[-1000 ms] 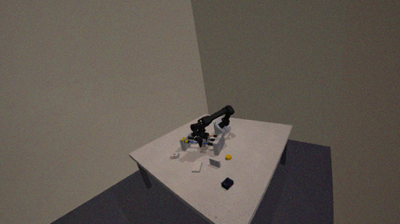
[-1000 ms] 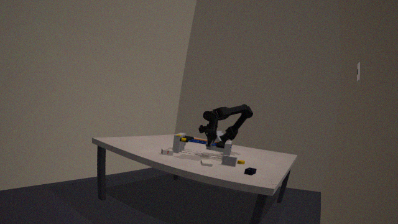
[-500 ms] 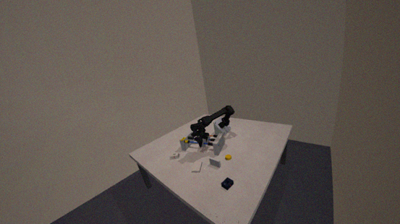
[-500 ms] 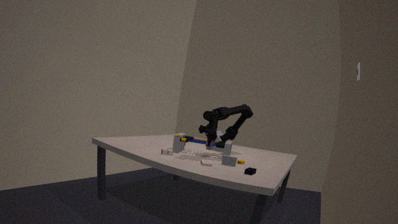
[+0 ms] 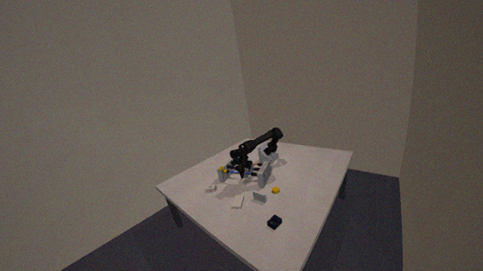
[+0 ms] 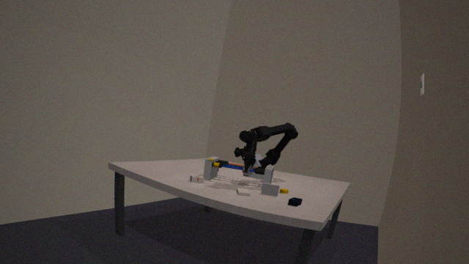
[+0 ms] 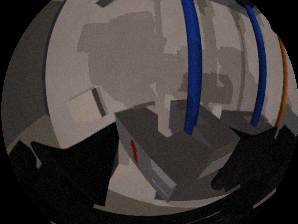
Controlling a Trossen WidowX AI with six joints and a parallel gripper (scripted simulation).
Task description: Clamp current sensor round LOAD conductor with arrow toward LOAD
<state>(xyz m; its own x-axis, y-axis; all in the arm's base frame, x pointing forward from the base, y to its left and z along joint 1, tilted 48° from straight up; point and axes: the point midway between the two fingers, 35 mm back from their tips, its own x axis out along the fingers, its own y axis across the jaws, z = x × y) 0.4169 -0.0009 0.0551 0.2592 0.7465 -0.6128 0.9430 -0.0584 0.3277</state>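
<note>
1. Here's the table (image 5: 288, 249) (image 6: 165, 177) (image 7: 70, 52), carrying everything.
2. Over it, the black arm (image 5: 260, 142) (image 6: 275, 130) reaches in from the far side, bending down among the conductors.
3. Grey uprights stand left (image 5: 221, 175) (image 6: 209, 169) and right (image 5: 264, 175) (image 6: 269, 174), blue and orange conductors strung between.
4. And the fingers (image 5: 242, 175) (image 6: 248, 169): spread wide, gripping the grey sensor (image 7: 165, 150) between them!
5. That sensor sits right at a blue conductor (image 7: 193, 65); whether it's latched, I can't tell.
6. Near right, a dark box (image 5: 274, 222) (image 6: 294, 202); farther back, a yellow disc (image 5: 275, 190) (image 6: 284, 191).
</note>
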